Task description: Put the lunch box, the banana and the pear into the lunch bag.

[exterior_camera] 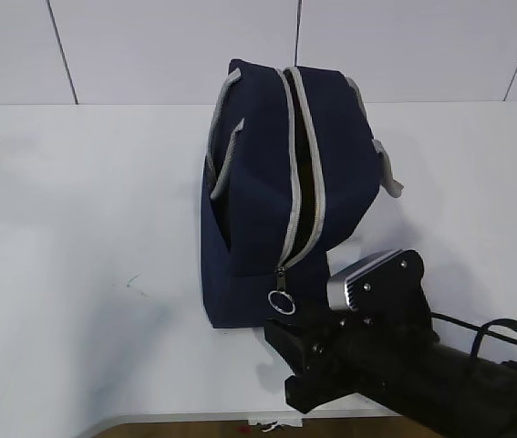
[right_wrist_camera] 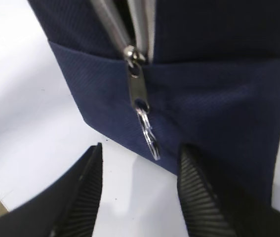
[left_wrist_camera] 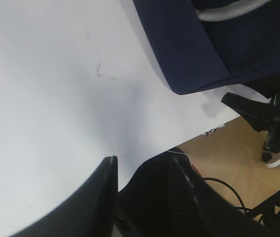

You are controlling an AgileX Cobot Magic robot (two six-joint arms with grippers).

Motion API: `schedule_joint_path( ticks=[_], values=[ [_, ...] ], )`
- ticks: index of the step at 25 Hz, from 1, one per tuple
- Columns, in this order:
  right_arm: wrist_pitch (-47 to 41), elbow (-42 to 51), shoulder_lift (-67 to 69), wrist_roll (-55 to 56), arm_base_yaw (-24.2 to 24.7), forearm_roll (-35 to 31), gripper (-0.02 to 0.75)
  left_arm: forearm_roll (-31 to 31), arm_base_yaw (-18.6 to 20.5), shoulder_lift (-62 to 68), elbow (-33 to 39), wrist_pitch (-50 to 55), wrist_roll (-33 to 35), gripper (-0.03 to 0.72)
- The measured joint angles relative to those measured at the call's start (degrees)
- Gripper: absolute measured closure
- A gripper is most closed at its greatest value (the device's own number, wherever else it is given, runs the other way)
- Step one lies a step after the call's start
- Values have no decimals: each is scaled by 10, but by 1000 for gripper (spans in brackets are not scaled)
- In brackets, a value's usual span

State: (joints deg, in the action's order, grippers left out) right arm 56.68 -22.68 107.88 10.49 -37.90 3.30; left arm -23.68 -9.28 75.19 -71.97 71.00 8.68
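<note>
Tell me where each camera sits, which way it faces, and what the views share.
Exterior: in front, above the table, angled down at the bag; right arm at bottom right.
Left wrist: high over the table's near edge, facing the bag's corner; left hand fingers in the foreground, open and empty.
Right wrist: close behind the right hand, facing the zipper pull; open fingers show.
Shared: bag in all three; the pull also shows in the exterior view.

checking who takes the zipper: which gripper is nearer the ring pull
Right. The right gripper sits just before the ring pull, jaws open either side of it. The left gripper is off to the bag's left, above bare table.
</note>
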Motion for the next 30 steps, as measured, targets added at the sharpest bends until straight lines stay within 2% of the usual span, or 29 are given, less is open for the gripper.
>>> schedule_joint_path(
  ticks=[4,10,17,30],
  values=[
    [19,0,1,0,0,0,400,0,0,0,0,0,0,421],
    [24,-1,7,0,0,0,421,0,0,0,0,0,0,428],
    [25,-1,8,0,0,-2,527,-1,0,0,0,0,0,432],
    [61,-1,9,0,0,-5,566,-4,0,0,0,0,-1,443]
  ],
)
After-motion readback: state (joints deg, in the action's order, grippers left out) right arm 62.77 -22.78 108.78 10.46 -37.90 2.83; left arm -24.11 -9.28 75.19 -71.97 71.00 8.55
